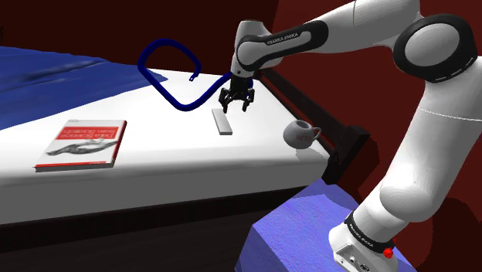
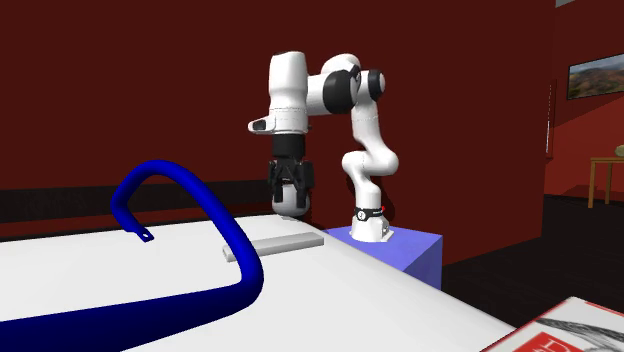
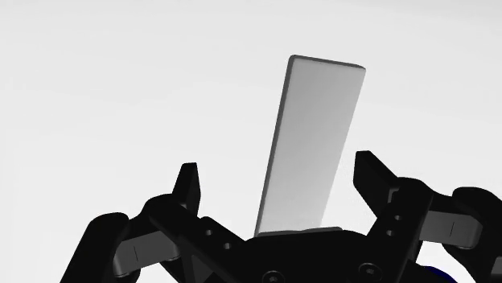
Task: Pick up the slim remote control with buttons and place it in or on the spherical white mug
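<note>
- White table (image 1: pixel 154 166): carries both task things.
- Gripper (image 1: pixel 236 102): fingers spread, clasping nothing. It hovers just above one end of the remote (image 1: pixel 222 122).
- Remote: a plain grey flat slab with no buttons drawn, lying flat mid-table. Its long axis crosses the finger line, so its narrow width sits between the fingers, untouched. Judgement: a straight descent suffices.
- Mug (image 1: pixel 300 134): round, pale grey, upright, near the table edge, apart toward the shoulder view's right.

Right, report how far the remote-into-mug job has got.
Done: the open hand is lined up over one end of the grey remote. In hand: the approach; the remote lies flat on the white table, ungrasped. Left: close on it, lift, and carry it to the round mug standing near the table's edge.
</note>
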